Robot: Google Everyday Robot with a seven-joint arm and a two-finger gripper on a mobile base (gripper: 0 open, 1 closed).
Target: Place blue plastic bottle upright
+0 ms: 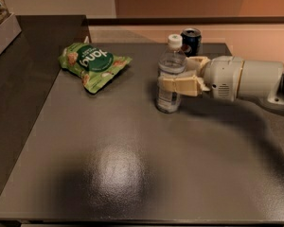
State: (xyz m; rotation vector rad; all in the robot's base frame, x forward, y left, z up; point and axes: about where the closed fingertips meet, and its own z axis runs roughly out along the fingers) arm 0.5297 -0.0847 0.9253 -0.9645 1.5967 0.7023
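Camera view: the blue plastic bottle (170, 64), clear-walled with a white cap and a pale label around its middle, stands upright on the dark grey table (132, 169), toward the far right part of the surface. Its base appears to rest on the tabletop.

The cream two-finger gripper (174, 75) reaches in from the right at label height and is opening around the bottle. One finger (179, 85) lies across the near side of the label, and the other runs behind the bottle, where its tip is hidden. The bottle's shoulder and cap rise above the fingers, and its lower part shows below them. Behind the gripper, the thick white arm (244, 78) stretches level over the table toward the right edge, casting a broad shadow beneath it.

Just behind the bottle — close to the table's far edge — a dark blue soda can (191, 40) stands upright, apart from the bottle and shorter than it. Well to the left lies a crumpled green snack bag (92, 65), flat on the table near its far left corner and clear of both bottle and gripper.
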